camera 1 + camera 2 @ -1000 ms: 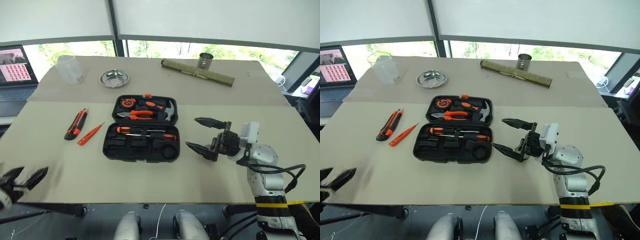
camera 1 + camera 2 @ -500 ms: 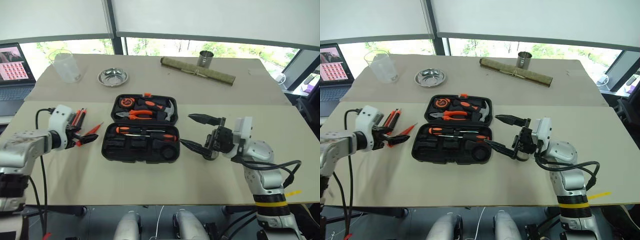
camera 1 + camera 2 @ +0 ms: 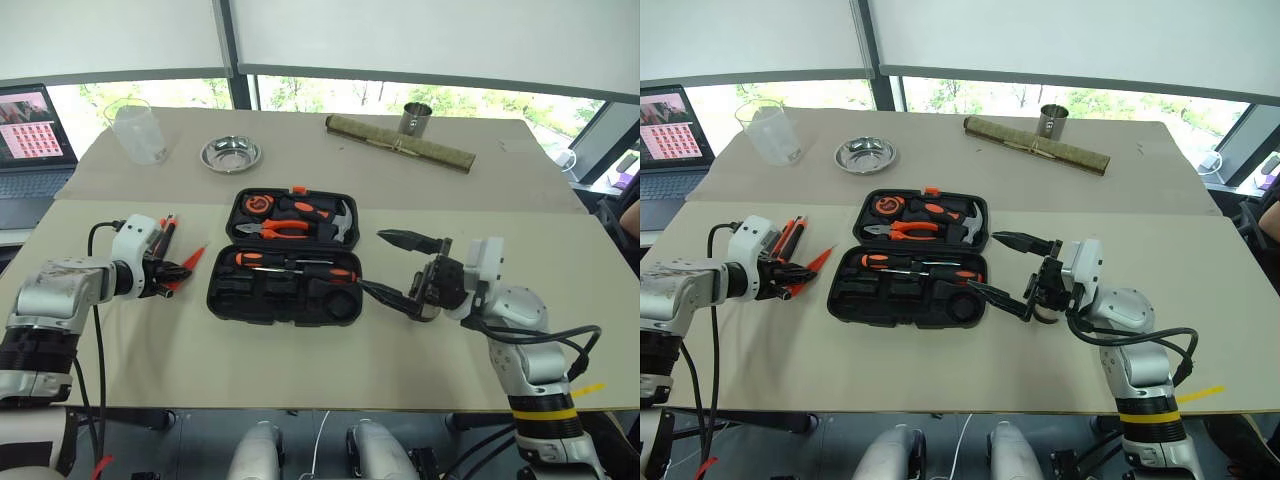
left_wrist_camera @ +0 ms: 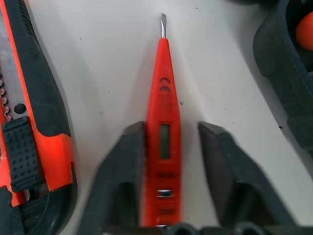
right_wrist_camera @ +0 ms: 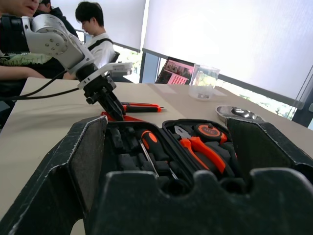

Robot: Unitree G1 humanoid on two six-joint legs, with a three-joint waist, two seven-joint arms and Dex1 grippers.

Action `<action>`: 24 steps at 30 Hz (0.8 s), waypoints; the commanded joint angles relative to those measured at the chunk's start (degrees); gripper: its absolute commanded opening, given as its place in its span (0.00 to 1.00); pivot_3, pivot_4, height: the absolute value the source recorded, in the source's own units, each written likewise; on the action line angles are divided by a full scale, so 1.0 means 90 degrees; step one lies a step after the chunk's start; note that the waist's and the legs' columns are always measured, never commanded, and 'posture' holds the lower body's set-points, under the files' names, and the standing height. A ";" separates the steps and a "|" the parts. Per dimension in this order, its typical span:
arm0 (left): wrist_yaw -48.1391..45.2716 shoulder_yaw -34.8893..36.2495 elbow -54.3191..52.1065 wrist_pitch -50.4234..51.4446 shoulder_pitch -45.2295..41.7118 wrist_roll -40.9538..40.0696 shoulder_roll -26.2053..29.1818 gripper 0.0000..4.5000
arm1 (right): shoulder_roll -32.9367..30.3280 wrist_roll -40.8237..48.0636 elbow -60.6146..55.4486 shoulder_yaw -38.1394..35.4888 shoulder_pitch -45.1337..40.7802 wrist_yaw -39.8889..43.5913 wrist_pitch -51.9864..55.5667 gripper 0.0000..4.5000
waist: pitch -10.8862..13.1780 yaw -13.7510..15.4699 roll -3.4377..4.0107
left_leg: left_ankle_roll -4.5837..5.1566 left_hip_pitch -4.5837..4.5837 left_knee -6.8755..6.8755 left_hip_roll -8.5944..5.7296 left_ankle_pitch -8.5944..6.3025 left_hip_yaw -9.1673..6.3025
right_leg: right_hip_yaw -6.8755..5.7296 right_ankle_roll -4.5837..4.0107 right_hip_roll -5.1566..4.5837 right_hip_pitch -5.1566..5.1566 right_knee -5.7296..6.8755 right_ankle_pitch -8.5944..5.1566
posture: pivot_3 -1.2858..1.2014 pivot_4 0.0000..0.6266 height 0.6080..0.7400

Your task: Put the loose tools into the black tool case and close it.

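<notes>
Two pincer fingers [image 4: 120, 176] straddling tester screwdriver [image 4: 164, 132], utility knife [image 4: 29, 127] beside

Both my arms extended, grippers low.
My left gripper [image 4: 171, 147] angles down, fingers partly closed, one touching; my right gripper [image 3: 398, 268] points left, spread wide.

The black tool case [image 3: 283, 258] lies open and flat on the counter, two orange-black screwdrivers [image 3: 290, 263] in its near half. Left of it lie an orange tester screwdriver [image 4: 163, 132] and, beside that, an orange-black utility knife [image 4: 29, 122].
</notes>
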 commanded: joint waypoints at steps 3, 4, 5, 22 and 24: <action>-0.0917 0.0695 -0.0082 -0.1060 0.0328 -0.0310 0.0043 0.09 | -0.0473 0.0428 -0.0557 -0.0362 0.0237 0.0251 0.0058 1.00 | 0.0000 0.0001 0.0000 | 0.0000 -0.0001 0.0000 0.0000 0.0000 -0.0001 | 0.0000 0.0001 -0.0001 0.0000 0.0000 0.0000 | 0.52 0.24 1.00; -0.1190 0.0895 -0.0122 -0.1347 0.0399 -0.0435 0.0086 0.09 | -0.0539 0.0502 -0.0612 -0.0417 0.0270 0.0266 0.0085 1.00 | 0.0000 -0.0005 0.0000 | 0.0000 -0.0002 0.0000 0.0001 0.0000 -0.0001 | -0.0001 0.0000 -0.0001 -0.0001 0.0000 0.0000 | 0.52 0.24 1.00; -0.1469 0.1118 -0.0186 -0.1682 0.0461 -0.0551 0.0122 0.09 | -0.0617 0.0567 -0.0664 -0.0477 0.0297 0.0271 0.0112 1.00 | 0.0001 -0.0005 -0.0001 | 0.0000 -0.0003 0.0001 0.0002 0.0000 -0.0001 | -0.0002 0.0000 0.0000 -0.0001 0.0000 0.0000 | 0.52 0.24 1.00; -0.3155 -0.1655 -0.0797 -0.4079 -0.0916 0.2015 -0.0077 0.09 | -0.0867 0.0594 -0.0738 -0.0401 0.0451 0.0220 0.0324 1.00 | 0.0000 0.0034 -0.0001 | 0.0003 -0.0018 0.0035 -0.0003 0.0000 -0.0008 | -0.0004 0.0007 0.0005 0.0009 0.0001 0.0000 | 0.52 0.24 1.00; -0.3365 -0.1827 -0.0810 -0.4065 -0.0960 0.2120 -0.0139 0.09 | -0.0910 0.0672 -0.0821 -0.0392 0.0533 0.0237 0.0456 1.00 | 0.0000 0.0016 -0.0001 | 0.0003 -0.0024 0.0043 -0.0002 0.0000 -0.0013 | -0.0007 0.0008 0.0006 0.0008 0.0002 0.0000 | 0.52 0.24 1.00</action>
